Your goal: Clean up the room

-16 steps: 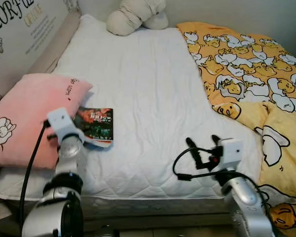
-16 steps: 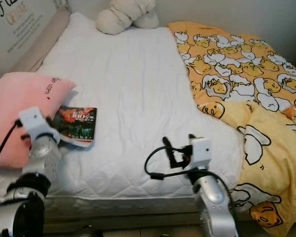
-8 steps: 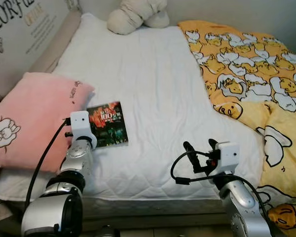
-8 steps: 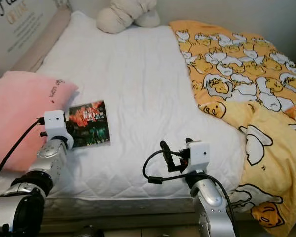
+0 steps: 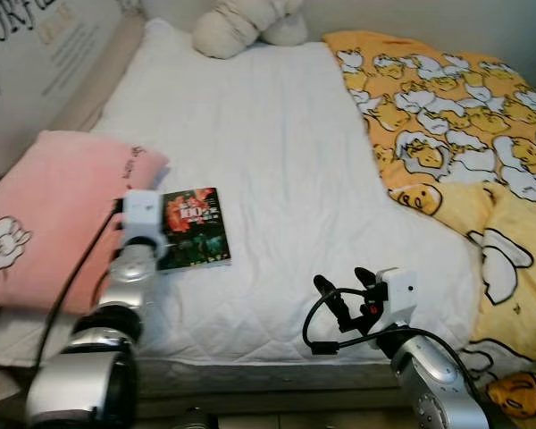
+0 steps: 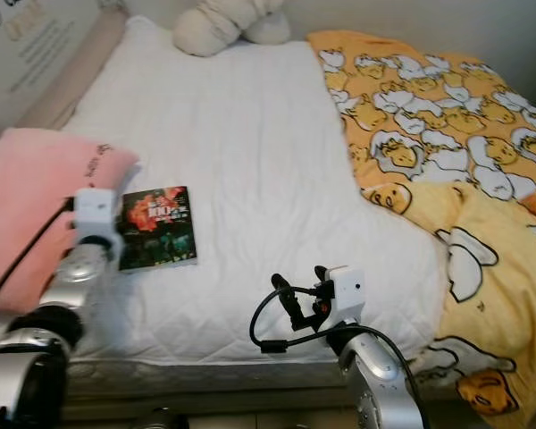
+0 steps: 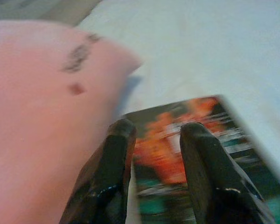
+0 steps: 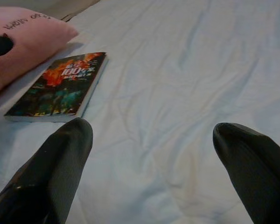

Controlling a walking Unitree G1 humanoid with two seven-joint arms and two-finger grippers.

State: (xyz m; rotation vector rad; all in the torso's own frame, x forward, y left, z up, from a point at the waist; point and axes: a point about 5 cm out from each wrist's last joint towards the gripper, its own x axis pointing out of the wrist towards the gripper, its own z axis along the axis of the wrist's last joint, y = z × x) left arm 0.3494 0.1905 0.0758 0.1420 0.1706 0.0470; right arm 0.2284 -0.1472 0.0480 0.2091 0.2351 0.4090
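Observation:
A paperback book with a dark red and green cover lies flat on the white mattress, just right of a pink pillow. My left gripper hovers low over the book's near left edge, against the pillow; its fingers stand a little apart with the cover showing between them, gripping nothing. My right gripper is open wide near the bed's front edge, right of the book and pointing across the sheet, with nothing between its fingers.
A yellow duck-print duvet is bunched along the bed's right side and hangs over the front corner. A beige plush toy lies at the head of the bed. A printed wall panel borders the bed's left side.
A second ago the left gripper held the book's edge raised by the pillow; the book now lies flat a bit further right. The right gripper has drawn back toward the front edge.

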